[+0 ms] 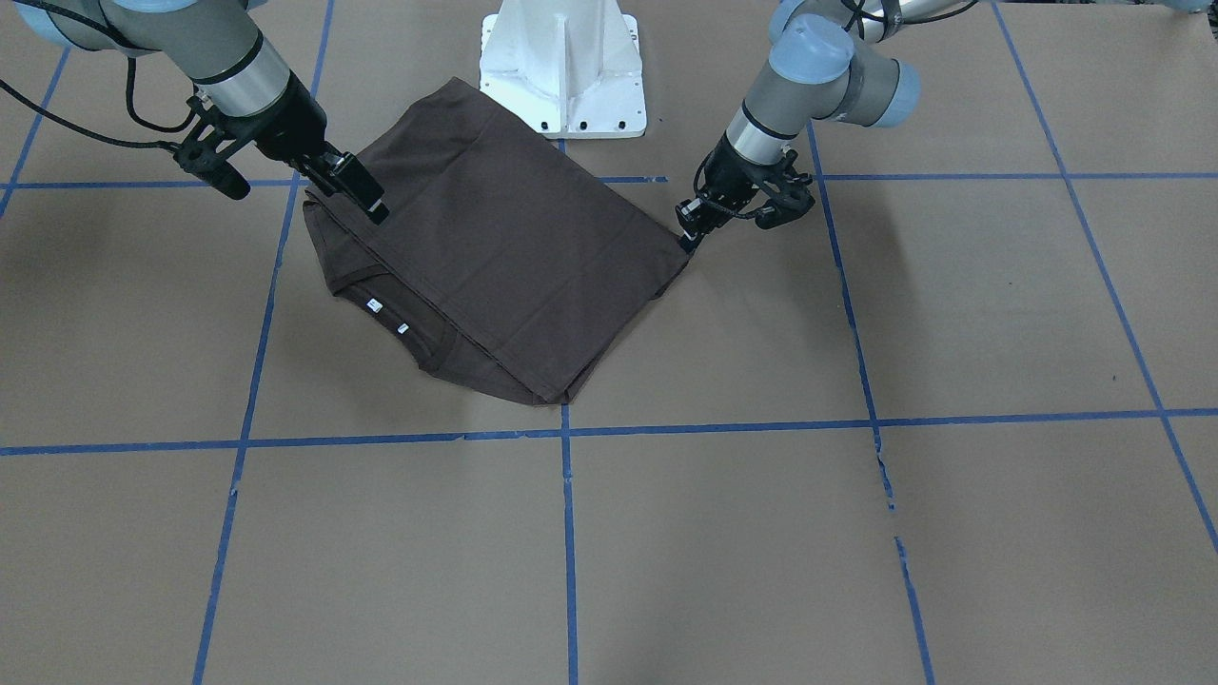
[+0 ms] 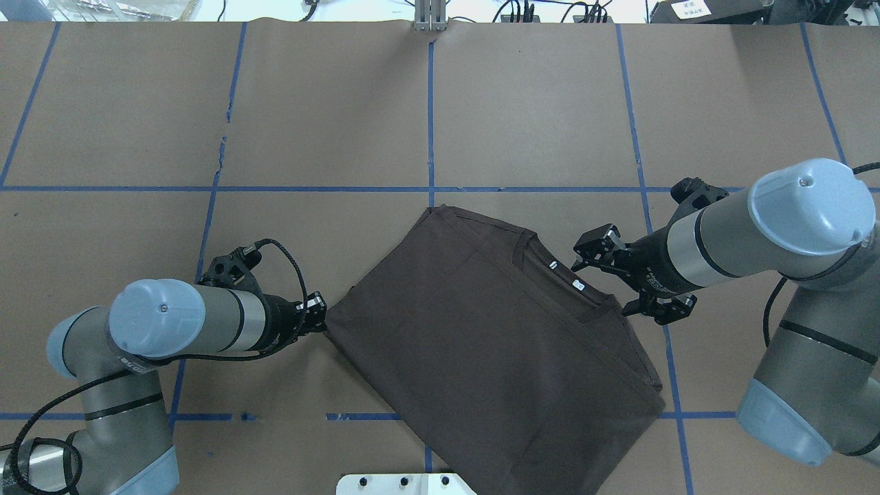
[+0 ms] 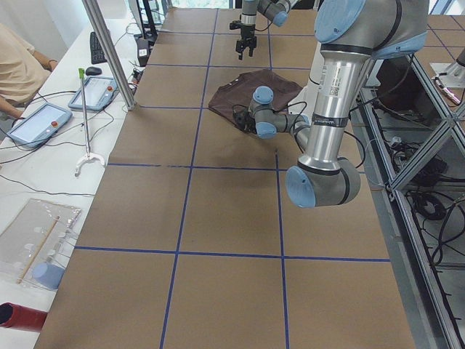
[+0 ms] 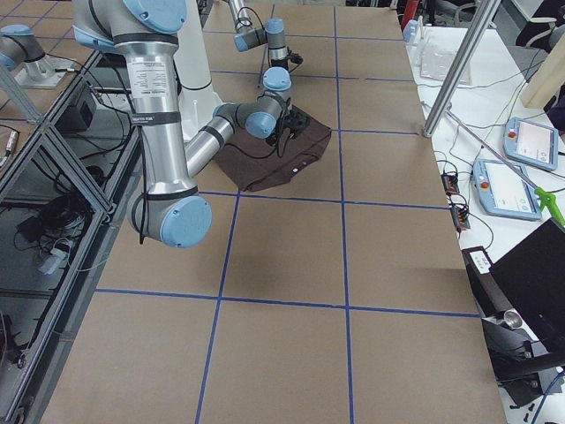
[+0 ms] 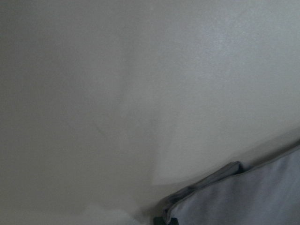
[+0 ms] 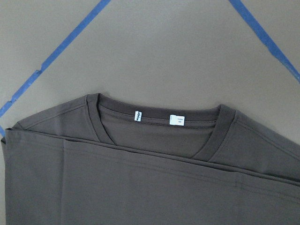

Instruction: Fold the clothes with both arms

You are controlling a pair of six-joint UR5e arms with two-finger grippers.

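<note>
The dark brown T-shirt [image 1: 514, 247] [image 2: 481, 344] lies folded flat on the brown paper near the robot's base, its collar and white neck tags [image 6: 177, 120] showing. My left gripper [image 1: 687, 238] [image 2: 322, 315] is down at table height at the shirt's side corner. Its fingers look shut on that corner, and the left wrist view shows blurred cloth [image 5: 243, 197] very close. My right gripper [image 1: 373, 205] [image 2: 590, 253] hovers above the collar end. It looks open and holds nothing. The right wrist view looks down on the collar [image 6: 154, 112].
The white pedestal base [image 1: 563, 67] stands right behind the shirt. Blue tape lines [image 1: 568, 533] grid the paper-covered table. A seated person [image 3: 18, 69] and tablets [image 3: 40, 120] are at a side bench, and a metal post [image 4: 455, 75] stands by the table edge.
</note>
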